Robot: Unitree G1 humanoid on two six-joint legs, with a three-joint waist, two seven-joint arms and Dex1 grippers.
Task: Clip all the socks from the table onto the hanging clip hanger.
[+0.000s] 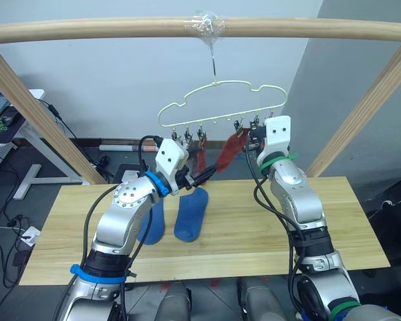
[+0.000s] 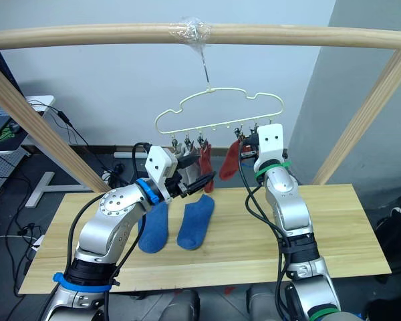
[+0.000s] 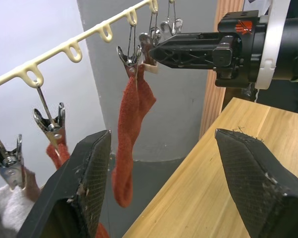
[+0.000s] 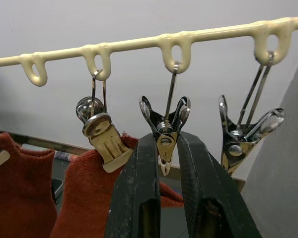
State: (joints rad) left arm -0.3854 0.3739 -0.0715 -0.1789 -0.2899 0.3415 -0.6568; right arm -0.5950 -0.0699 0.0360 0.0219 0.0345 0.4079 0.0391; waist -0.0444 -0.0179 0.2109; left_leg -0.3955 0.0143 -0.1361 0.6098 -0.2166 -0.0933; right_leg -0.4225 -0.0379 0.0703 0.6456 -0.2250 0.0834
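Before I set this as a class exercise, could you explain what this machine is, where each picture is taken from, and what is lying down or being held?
This is a humanoid robot with two arms. Two pictures come from cameras in its head, looking down over the arms; the other two come from a camera on each wrist. A long light wooden table carries two blue knit ankle socks. Above it, a pale yellow-green wire clip hanger hangs from a round wooden pole. Two rust-red socks are already clipped on. The left gripper is open and holds nothing. The right gripper pinches a small metal clip on the hanger.
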